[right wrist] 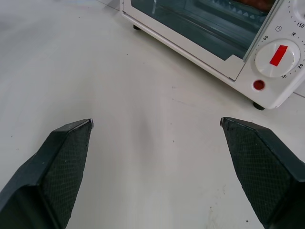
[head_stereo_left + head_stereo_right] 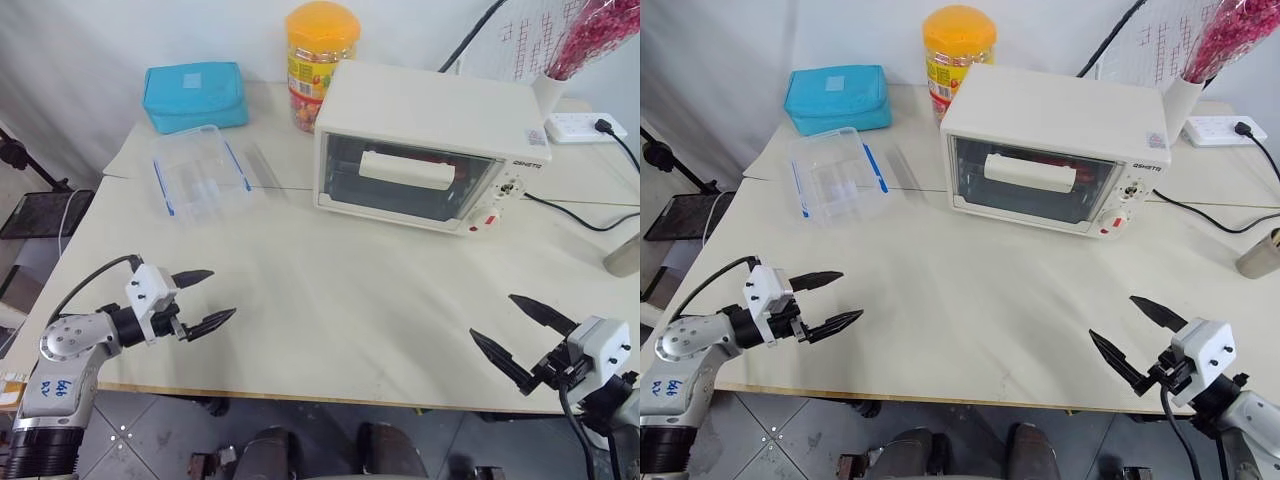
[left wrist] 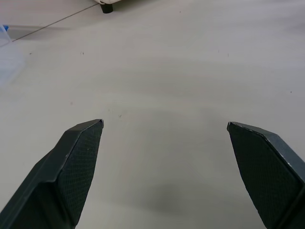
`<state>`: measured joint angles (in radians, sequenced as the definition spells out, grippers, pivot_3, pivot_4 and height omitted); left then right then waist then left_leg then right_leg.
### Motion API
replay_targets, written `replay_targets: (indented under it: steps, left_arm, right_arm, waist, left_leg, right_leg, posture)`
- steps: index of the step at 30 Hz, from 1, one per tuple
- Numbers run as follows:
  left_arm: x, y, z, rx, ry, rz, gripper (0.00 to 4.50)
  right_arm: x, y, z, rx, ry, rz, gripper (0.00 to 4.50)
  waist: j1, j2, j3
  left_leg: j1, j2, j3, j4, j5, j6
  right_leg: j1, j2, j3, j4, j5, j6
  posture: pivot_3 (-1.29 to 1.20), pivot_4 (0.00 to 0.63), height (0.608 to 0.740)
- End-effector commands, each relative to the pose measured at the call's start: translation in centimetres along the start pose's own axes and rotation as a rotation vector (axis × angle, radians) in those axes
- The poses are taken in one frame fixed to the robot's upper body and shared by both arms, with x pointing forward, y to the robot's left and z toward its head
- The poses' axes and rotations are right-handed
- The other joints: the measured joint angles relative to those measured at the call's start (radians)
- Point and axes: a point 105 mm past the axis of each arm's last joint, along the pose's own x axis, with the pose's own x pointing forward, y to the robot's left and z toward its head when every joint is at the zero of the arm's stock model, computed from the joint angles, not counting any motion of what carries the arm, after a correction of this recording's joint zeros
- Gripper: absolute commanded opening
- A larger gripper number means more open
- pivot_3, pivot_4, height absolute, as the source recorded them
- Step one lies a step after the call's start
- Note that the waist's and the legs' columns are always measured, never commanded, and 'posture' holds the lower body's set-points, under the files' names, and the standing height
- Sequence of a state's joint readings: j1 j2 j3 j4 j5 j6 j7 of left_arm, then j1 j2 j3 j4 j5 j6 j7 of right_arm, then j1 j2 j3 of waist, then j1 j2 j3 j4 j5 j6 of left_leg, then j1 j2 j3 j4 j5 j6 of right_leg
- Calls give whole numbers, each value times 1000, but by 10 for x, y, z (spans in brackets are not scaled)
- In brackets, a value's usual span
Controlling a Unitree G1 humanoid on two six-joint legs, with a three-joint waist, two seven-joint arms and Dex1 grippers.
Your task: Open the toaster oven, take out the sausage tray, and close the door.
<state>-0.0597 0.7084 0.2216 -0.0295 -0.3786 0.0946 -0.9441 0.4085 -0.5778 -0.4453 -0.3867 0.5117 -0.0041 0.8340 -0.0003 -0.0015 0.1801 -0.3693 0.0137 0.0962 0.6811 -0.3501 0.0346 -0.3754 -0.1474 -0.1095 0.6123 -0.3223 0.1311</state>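
toaster oven (image 2: 430,145) well beyond both spread pincers

cream-white toaster oven (image 2: 430,130), teal pouch (image 2: 194,95)

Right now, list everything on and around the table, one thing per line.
toaster oven: one, cream-white, far centre-right of table, door shut
clear plastic box: one, blue clips, left of oven
pouch: one, turquoise, far left
snack jar: one, yellow lid, behind oven's left corner
power strip: one, white, far right, black plug in it
vase: one, white, pink flowers, behind oven
left hand: one, black fingers, open, over near-left edge
right hand: one, black fingers, open, over near-right edge
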Motion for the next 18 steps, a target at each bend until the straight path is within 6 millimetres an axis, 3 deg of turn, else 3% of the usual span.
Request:
replay_targets:
  steps: [1,4,11,14,18]
  left_arm:
    - [-1,-1,9,37,-7,-22,4389]
    - [0,-4,16,11,-45,-47,4389]
    - [9,5,73,-144,-277,-140,4389]
    - [19,6,93,-125,-330,-159,4389]
    - [27,7,108,-129,-383,-149,4389]
  right_arm:
    - [0,1,6,-13,-33,0,4500]
    - [9,6,13,21,-64,24,4500]
    - [63,19,60,160,-203,159,4500]
    - [92,6,74,162,-227,137,4500]
    - [115,-17,83,190,-236,65,4500]
  waist:
    - [0,0,0]
    - [0,0,0]
    - [-2,0,0]
    - [-3,0,0]
    - [-1,0,0]
  left_leg:
    - [0,0,0,0,0,0]
    - [0,0,0,0,0,0]
    - [0,1,-2,2,2,-1]
    - [0,0,-1,2,2,-1]
    - [0,-1,-2,2,2,0]
  right_leg:
    - [0,0,0,0,0,0]
    - [0,0,0,0,0,0]
    - [0,-1,2,3,0,0]
    - [0,0,1,4,0,0]
    - [-1,1,-1,5,0,0]
  posture:
    - [0,150,740]
    - [0,150,740]
    - [0,150,740]
    - [0,150,740]
    - [0,150,740]
